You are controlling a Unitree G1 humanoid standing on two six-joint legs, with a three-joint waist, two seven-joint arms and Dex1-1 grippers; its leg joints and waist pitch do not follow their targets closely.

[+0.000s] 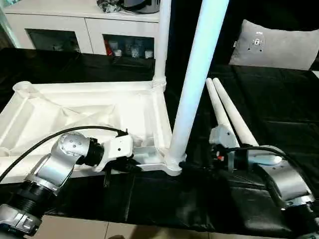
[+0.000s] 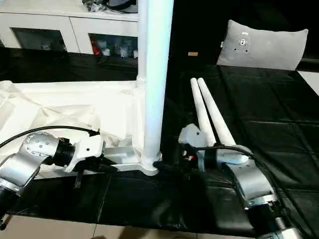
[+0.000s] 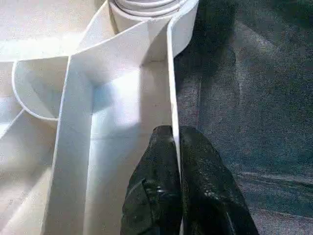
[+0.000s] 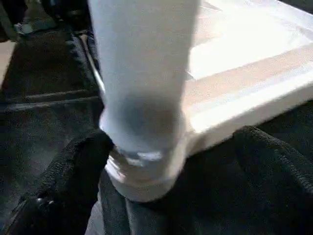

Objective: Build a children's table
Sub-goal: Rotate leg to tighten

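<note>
Two legs are already standing in the corner sockets of the upturned table top (image 1: 89, 107), which is lying ribs-up on the black-covered bench (image 1: 279, 99): the near leg (image 1: 197, 74) is rising from the socket closest to the robot, the far leg (image 1: 162, 45) from the corner behind it. Two spare legs (image 1: 227, 112) are lying side by side on the cloth just to the right.

The left gripper (image 3: 177, 147) is pinching the thin front rim wall of the top, jaws nearly closed on it. The right gripper (image 4: 146, 161) is sitting at the base of the near leg with its jaws spread wide around the collar, probably not clamping it, though the wrist view is blurred.

Being hollow plastic, the top and legs are looking light, stiff and smooth, so likely slippery; the rim and the leg's lower end are seeming the sensible holds.

A white cabinet (image 1: 55, 25) and a grey cushion (image 1: 276, 45) are sitting behind, well clear. The spare legs are lying close beside the right forearm.
</note>
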